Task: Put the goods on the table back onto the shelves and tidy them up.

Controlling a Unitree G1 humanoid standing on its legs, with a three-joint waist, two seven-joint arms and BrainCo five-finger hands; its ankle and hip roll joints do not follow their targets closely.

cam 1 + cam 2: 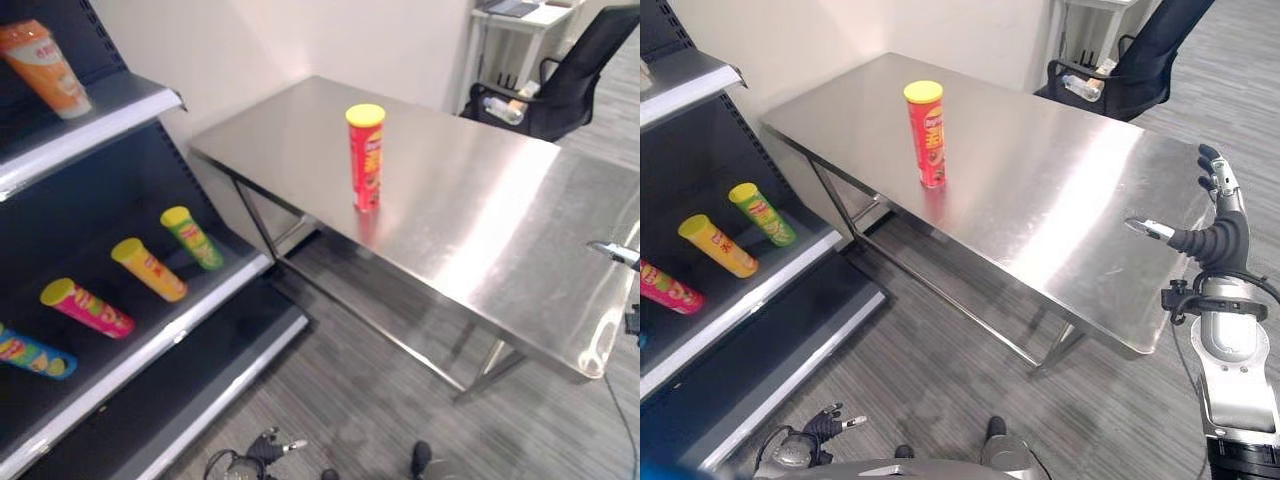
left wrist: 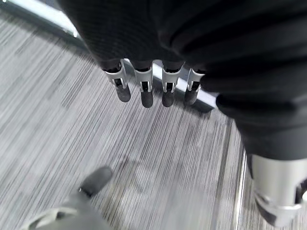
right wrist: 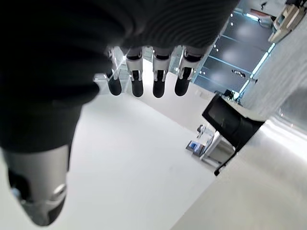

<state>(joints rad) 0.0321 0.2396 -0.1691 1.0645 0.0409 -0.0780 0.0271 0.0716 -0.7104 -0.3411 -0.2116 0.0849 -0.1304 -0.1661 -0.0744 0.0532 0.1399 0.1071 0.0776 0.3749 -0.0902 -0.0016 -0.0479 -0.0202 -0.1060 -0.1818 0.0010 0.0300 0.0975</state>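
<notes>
Steel table (image 1: 480,220) carries an upright red can (image 1: 365,157); right hand (image 1: 1217,225) raised beside it, left hand (image 1: 825,425) low, both empty with fingers relaxed.

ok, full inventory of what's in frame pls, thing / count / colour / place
chip can on table: 1, red with yellow lid, upright near the middle of the steel table.
steel table: 1, silver, right of the shelves.
chip cans on middle shelf: 4, standing upright in a row: green, yellow, pink, blue.
cup on upper shelf: 1, orange.
shelves: 1 unit, dark with pale edges, at the left.
office chair: 1, black, beyond the table's far end.
small table: 1, white, by the chair.
floor: grey striped carpet.
right hand: open, holding nothing, raised over the table's right edge.
left hand: open, holding nothing, low over the floor.
</notes>
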